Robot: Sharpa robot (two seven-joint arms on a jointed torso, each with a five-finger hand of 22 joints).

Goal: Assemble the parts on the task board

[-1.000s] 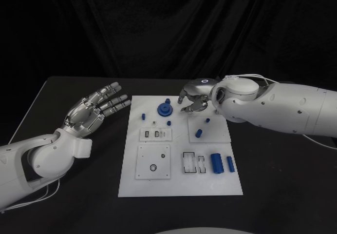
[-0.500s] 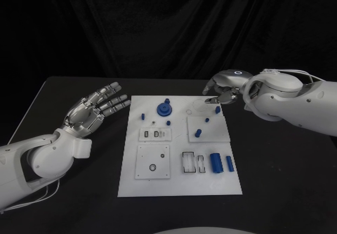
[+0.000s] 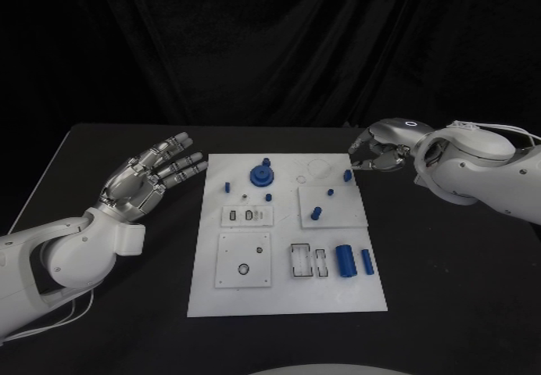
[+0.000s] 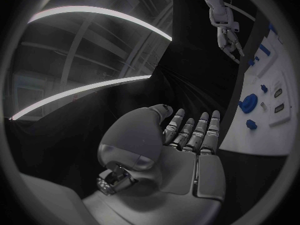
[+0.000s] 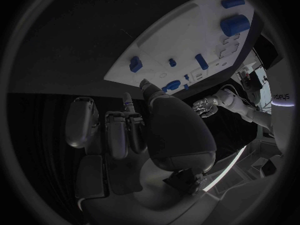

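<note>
black table, task board lengthwise away from robot

Right hand: has drawn back from over the far middle of the task board to just past its far right corner.
Small blue part: now uncovered near that corner, just beside the fingertips.

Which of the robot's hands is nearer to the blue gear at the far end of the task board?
The left hand. It hovers off the board's left edge, level with the blue gear; the right hand hangs beyond the board's far right corner.
</note>
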